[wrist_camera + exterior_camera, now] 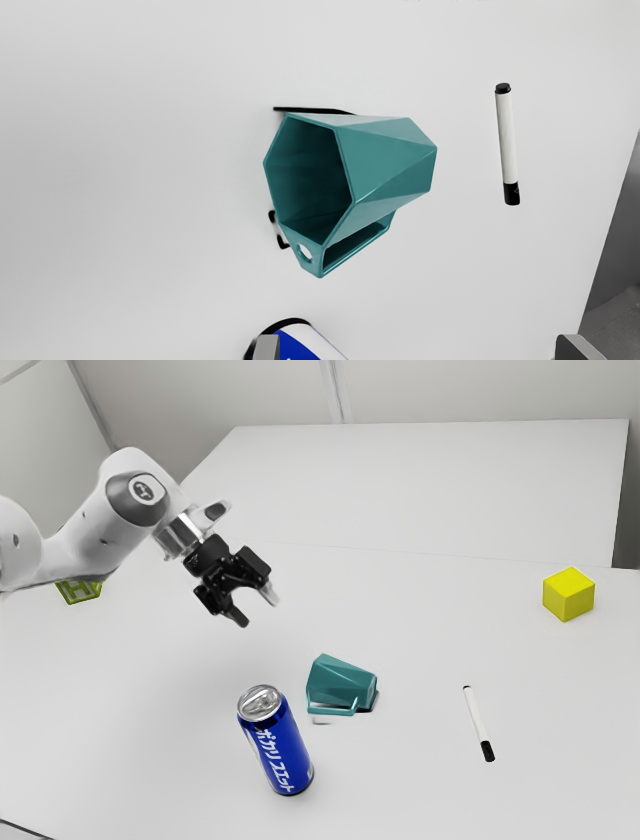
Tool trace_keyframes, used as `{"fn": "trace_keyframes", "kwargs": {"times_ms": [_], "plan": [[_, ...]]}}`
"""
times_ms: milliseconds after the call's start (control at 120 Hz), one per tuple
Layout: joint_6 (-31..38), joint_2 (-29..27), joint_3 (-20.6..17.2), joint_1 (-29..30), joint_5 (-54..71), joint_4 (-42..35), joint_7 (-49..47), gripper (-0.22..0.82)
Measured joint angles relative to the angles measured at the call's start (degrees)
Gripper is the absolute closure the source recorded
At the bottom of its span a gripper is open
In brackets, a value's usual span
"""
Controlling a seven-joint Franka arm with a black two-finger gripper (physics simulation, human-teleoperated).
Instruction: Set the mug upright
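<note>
Here, see tool [256, 611] spread, empty, above table [150, 710]. Note mug [342, 682] on its side near blue can [275, 745]. Probably stiff, fairly light, slick-faceted, perhaps brittle; best gripped across body [390, 160] just behind rim [345, 165], clear of handle [357, 250].

Bright, diffuse light, soft grey shading on the table [440, 630], thin black shadows beside the mug [390, 160]
</note>
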Motion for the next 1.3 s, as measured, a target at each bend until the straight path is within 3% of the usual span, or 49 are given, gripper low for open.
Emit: {"fn": "trace_keyframes", "kwargs": {"times_ms": [325, 650, 1300], "plan": [[1.8, 6.9, 1.0, -1.0, -16.7, -4.0, 1.5, 0.02], [3.5, 10.5, 1.1, -2.5, -18.6, -4.9, 6.2, 0.03], [6.3, 12.6, 0.5, -6.8, -21.9, -4.9, 12.6, 0.06]]}}
